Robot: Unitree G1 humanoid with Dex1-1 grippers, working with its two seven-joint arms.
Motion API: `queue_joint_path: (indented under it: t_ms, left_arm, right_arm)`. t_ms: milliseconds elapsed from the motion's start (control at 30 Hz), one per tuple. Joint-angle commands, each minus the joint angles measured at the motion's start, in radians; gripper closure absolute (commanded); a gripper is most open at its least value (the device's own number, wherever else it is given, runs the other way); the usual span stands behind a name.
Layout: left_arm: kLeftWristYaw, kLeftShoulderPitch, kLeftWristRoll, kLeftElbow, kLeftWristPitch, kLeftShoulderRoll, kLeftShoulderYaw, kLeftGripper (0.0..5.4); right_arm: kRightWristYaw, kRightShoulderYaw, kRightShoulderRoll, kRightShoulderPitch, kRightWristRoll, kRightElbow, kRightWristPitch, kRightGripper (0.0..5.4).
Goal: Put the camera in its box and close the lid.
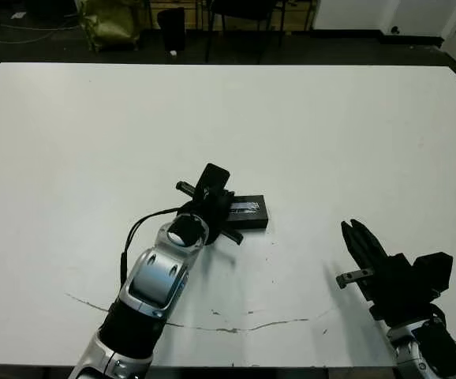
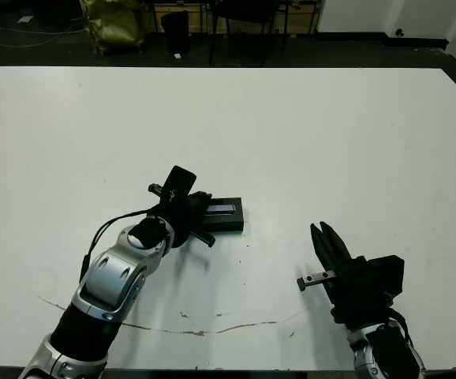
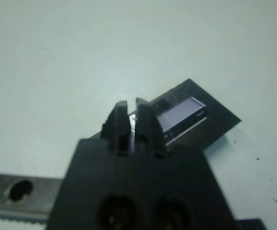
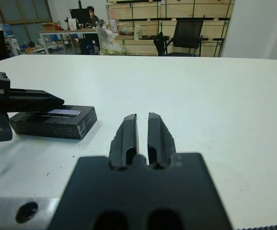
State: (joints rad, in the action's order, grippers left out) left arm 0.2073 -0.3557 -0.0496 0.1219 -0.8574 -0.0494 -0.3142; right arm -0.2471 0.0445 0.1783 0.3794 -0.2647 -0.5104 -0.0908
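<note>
1. The lid (image 4: 52,114) sits flat on the box (image 4: 57,127); camera unseen, presumably inside.
2. The left gripper (image 3: 132,106), fingers together, rests over the lid.
3. The right gripper (image 4: 141,125), fingers together, holds nothing, well apart.

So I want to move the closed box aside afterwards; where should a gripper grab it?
Probably across the two long sides of the box, coming straight down from above. It lies flat on the table with the windowed lid on top, so the narrow width suits the fingers best. The left gripper hovers over one end; the right gripper is clear of it.
</note>
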Motion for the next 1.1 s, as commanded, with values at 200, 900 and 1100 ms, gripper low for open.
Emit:
queue_joint_path:
  t_ms: [200,900,1100]
  left_arm:
    - [0.010,0.099,0.043,0.073,-0.052,0.024,0.012,5.37]
    - [-0.049,0.353,0.332,0.444,0.492,0.046,0.484,5.37]
    - [-0.097,0.441,0.252,0.400,0.668,0.050,0.497,5.37]
  right_arm:
    - [0.005,0.000,-0.003,0.014,0.001,0.006,-0.020,5.40]
    - [0.019,0.010,-0.021,-0.130,0.008,0.056,0.016,5.40]
    - [0.025,0.011,-0.035,-0.225,0.029,0.140,0.081,5.40]
